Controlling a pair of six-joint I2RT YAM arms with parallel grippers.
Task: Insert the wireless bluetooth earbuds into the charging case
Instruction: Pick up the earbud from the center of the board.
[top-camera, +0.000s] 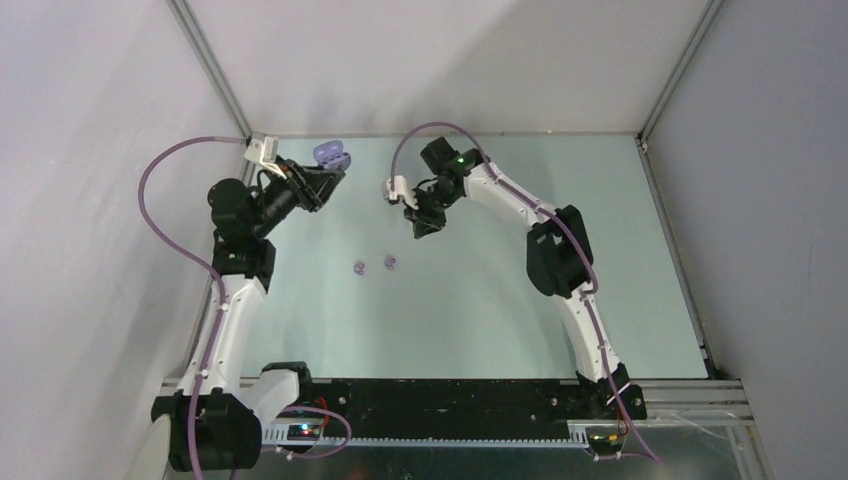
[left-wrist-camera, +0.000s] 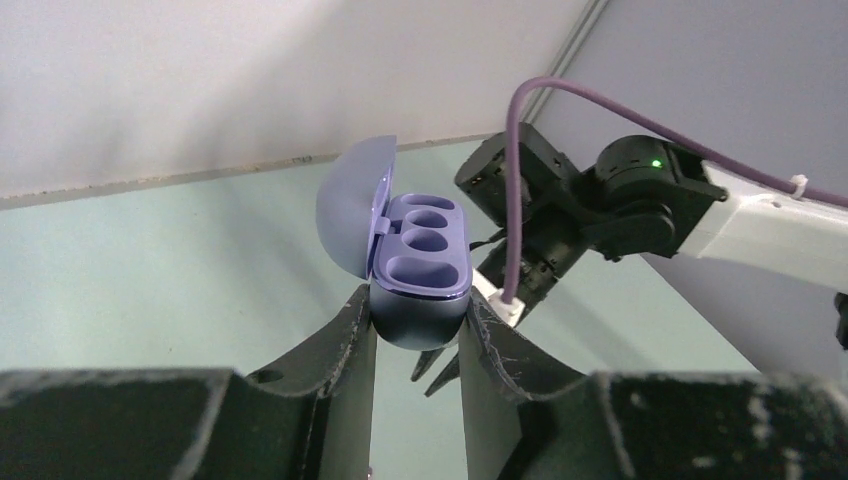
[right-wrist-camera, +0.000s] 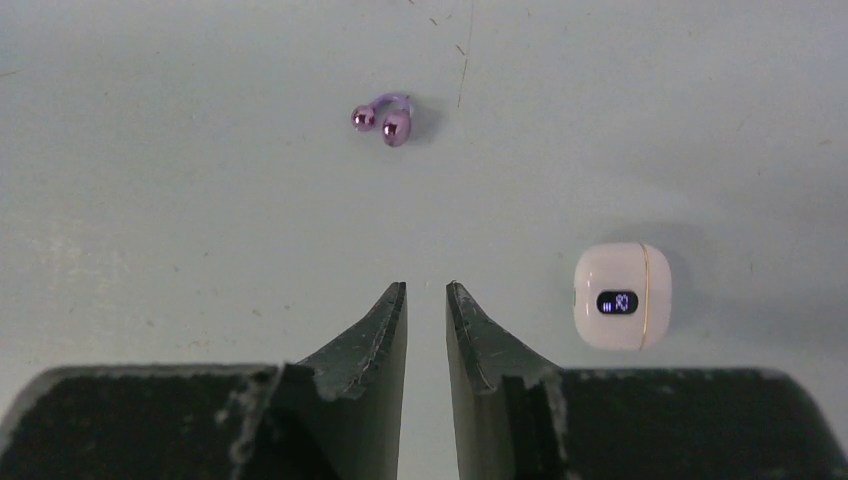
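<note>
Two rounded purple earbuds (top-camera: 359, 266) lie mid-frame, uninserted. My left gripper (left-wrist-camera: 416, 305) clamps the open, empty purple plastic charging case (left-wrist-camera: 428, 245). My right gripper (right-wrist-camera: 427, 292) hangs slightly parted, empty.

Open charging case (left-wrist-camera: 425, 265) between left gripper (left-wrist-camera: 418, 300) fingers near the table's (top-camera: 500, 310) far-left corner, left earbud (top-camera: 359, 266) beside right earbud (top-camera: 390, 263) mid-table, closed case (right-wrist-camera: 622, 296) on the table under the right gripper's wrist

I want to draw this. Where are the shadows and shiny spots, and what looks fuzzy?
Right wrist view: the white case throws a soft shadow, its tiny screen glows, and the purple earbud has shiny spots. Left wrist view: the open purple case is sharp, evenly lit. Top view: the two earbuds are small fuzzy dots.
</note>
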